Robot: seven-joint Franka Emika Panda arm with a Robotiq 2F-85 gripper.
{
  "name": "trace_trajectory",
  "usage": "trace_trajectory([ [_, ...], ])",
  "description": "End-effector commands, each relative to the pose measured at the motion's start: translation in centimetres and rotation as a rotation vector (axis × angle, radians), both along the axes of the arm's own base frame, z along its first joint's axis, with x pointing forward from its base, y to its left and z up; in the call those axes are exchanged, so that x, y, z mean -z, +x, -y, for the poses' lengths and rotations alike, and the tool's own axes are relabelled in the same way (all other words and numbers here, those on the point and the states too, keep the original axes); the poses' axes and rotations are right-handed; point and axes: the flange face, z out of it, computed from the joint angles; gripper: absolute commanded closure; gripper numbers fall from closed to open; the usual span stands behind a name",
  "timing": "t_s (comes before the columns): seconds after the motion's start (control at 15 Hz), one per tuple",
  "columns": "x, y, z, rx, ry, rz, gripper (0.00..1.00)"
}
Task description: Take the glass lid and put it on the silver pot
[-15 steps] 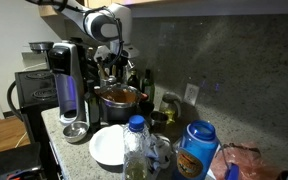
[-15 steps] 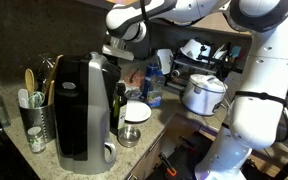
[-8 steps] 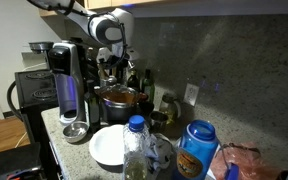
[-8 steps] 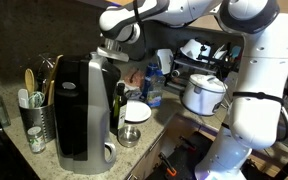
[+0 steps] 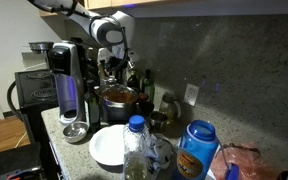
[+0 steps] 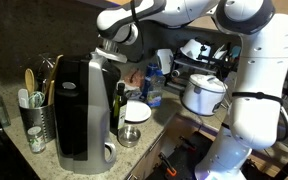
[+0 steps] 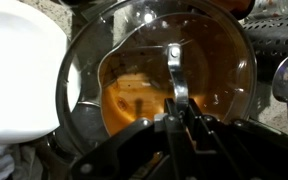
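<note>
Gripper (image 7: 181, 118) clamped on glass lid (image 7: 89, 55) handle; lid hangs roughly concentric above silver pot (image 5: 116, 104), mid-frame.

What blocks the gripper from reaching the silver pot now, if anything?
Probably nothing, so yes: in the wrist view the gripper hangs right over the silver pot, jaws seemingly closed on the glass lid between them. The white bowl lies off to the side.
</note>
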Motion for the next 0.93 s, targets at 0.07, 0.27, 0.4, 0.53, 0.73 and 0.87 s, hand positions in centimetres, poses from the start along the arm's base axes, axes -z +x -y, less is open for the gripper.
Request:
trace_trajectory([
  [0.07,-1.3,0.0,-1.4,-0.03,0.038,0.011,0.96],
  [0.27,-0.7,0.6,-1.2,-0.035,0.032,0.024,0.96],
  [0.4,-0.5,0.9,-1.1,-0.038,0.028,0.032,0.96],
  [0.53,-0.4,1.3,-1.2,-0.047,0.026,0.045,0.96],
  [0.73,0.1,1.9,-1.2,-0.046,0.032,0.056,0.96],
  [0.87,0.6,2.4,-1.3,-0.056,0.03,0.055,0.96],
])
